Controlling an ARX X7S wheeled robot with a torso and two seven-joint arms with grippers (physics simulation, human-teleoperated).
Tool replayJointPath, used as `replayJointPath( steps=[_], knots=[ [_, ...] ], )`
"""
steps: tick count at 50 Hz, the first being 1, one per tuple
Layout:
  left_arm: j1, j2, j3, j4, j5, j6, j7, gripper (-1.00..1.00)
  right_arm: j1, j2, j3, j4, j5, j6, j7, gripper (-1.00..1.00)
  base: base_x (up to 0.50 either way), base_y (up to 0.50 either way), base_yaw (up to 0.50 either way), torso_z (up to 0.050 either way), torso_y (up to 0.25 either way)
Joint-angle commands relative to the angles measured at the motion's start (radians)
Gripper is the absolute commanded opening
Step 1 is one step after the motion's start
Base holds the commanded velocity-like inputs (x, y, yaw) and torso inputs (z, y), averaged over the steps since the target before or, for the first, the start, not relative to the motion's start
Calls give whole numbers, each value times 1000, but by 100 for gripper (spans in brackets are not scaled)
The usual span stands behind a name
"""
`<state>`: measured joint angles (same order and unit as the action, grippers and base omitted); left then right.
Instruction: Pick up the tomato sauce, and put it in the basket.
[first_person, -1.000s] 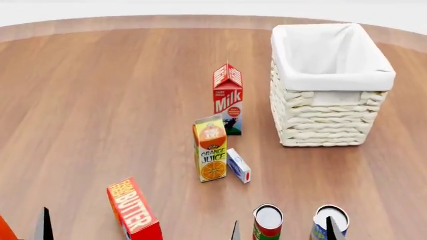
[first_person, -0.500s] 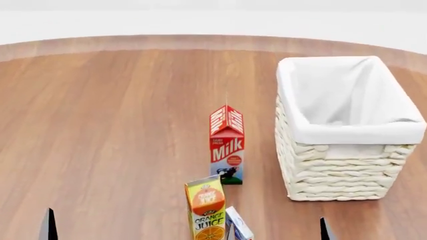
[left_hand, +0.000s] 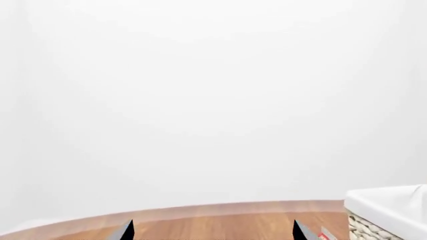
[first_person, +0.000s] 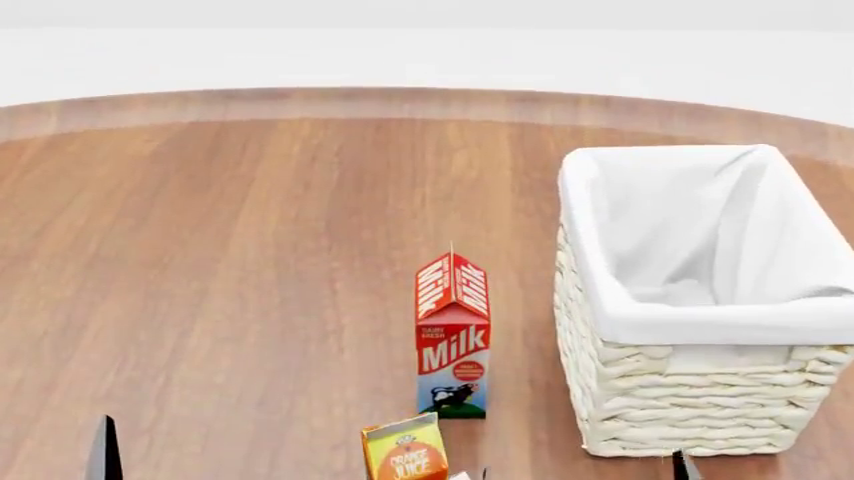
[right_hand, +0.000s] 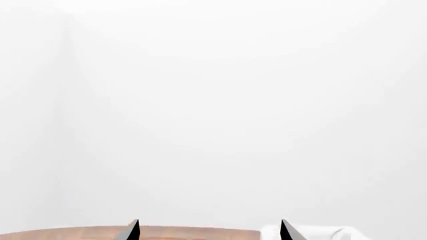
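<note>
1. The tomato sauce shows in none of the three views, so where it stands cannot be told.
2. The basket (first_person: 694, 345) stands on the wooden table (first_person: 227, 260) at about four o'clock in the head view, its white cloth lining folded over the woven rim and nothing visible inside.
3. The milk carton (first_person: 453, 335) stands upright near the basket, at the basket's nine o'clock, with a gap of bare wood between them.
4. The orange juice carton (first_person: 404, 452) is cut off at the head view's six o'clock edge, just at the milk carton's seven o'clock.
5. The left gripper (left_hand: 213, 231) shows two dark fingertips set wide apart with nothing between them; a corner of the basket lies at its four o'clock in the left wrist view.
6. The right gripper (right_hand: 208, 229) likewise has its dark fingertips spread and empty, aimed over the table's far edge towards a white wall.
7. In the head view only one dark tip (first_person: 104, 450) shows at seven o'clock and another at five o'clock.
</note>
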<state>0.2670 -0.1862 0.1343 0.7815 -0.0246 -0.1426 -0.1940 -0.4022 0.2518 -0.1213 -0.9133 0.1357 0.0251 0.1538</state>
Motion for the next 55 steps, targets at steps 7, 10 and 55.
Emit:
replayJointPath(
  steps=[7, 10, 55],
  knots=[
    [-13, -5, 19, -40, 14, 8, -23, 100, -345, 96, 289, 52, 105, -178, -21, 100, 0, 0, 0, 0, 0],
    [-17, -6, 22, -48, 14, 7, -26, 100, -383, -24, 363, 102, 84, -206, -165, 100, 0, 0, 0, 0, 0],
    [-21, -32, 73, -62, 28, 6, -56, 100, -261, -200, 229, 942, -15, -640, -359, 100, 0, 0, 0, 0, 0]
  ],
)
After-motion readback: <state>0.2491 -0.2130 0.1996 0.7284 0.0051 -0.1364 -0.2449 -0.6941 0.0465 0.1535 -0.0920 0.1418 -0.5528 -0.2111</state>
